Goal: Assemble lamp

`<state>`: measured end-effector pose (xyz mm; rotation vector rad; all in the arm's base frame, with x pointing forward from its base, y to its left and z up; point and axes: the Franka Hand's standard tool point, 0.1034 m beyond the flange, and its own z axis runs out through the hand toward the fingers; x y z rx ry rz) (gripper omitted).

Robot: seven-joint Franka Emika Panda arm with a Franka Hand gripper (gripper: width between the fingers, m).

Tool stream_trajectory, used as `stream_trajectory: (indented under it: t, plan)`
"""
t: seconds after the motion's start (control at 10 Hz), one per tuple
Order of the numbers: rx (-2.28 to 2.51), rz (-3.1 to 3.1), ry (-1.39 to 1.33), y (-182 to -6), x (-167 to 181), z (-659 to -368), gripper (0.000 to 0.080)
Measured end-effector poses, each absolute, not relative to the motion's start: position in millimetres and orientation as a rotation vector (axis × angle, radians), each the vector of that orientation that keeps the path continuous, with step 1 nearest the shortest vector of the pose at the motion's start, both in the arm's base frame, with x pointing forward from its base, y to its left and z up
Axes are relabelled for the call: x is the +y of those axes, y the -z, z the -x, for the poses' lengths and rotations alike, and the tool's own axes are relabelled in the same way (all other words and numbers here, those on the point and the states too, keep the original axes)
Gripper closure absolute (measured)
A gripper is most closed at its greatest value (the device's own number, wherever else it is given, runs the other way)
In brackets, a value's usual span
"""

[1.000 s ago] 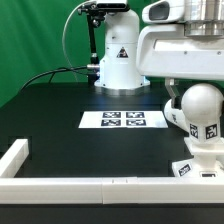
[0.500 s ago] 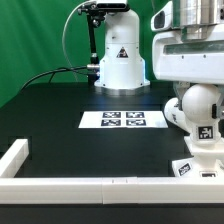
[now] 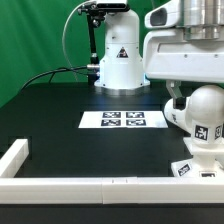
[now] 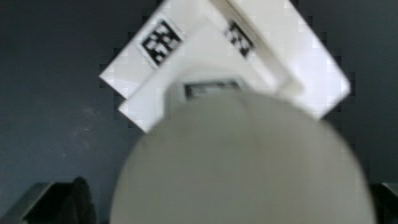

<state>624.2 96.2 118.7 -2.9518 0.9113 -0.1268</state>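
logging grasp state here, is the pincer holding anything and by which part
No, nothing. The pincer is right over the bulb, which sits on the base, and its fingers are open.

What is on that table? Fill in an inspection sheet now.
Surface: black table, white rail along its near edge.
Job's things: bulb over the base, contact unclear; third tagged part beside them, partly hidden.
Clutter: marker board only.
Grippers: gripper at the bulb; open.
Cables: black cable runs to the arm's pedestal.
Surroundings: green backdrop.
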Motion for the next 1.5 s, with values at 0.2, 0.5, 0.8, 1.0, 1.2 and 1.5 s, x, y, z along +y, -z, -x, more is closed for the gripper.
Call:
stream_trajectory:
  t: [0.2, 0.5, 0.8, 1.0, 1.2, 1.5]
  plan:
    - [0.755, 2.997, 0.136, -119.7, 96.3, -622.9, 0.01]
    - [0.483, 3.063, 0.141, -119.0, 95.2, -622.7, 0.01]
    - [-0.321, 3.175, 0.033, -120.5, 103.7, -625.5, 0.01]
    - [-0.54, 3.161, 0.042, -121.0, 99.3, -628.6, 0.01]
    - [-0.684, 3.14, 0.028, -120.6, 97.7, -627.8, 0.01]
    - [-0.71, 3.144, 0.015, -118.6, 98.5, -625.4, 0.01]
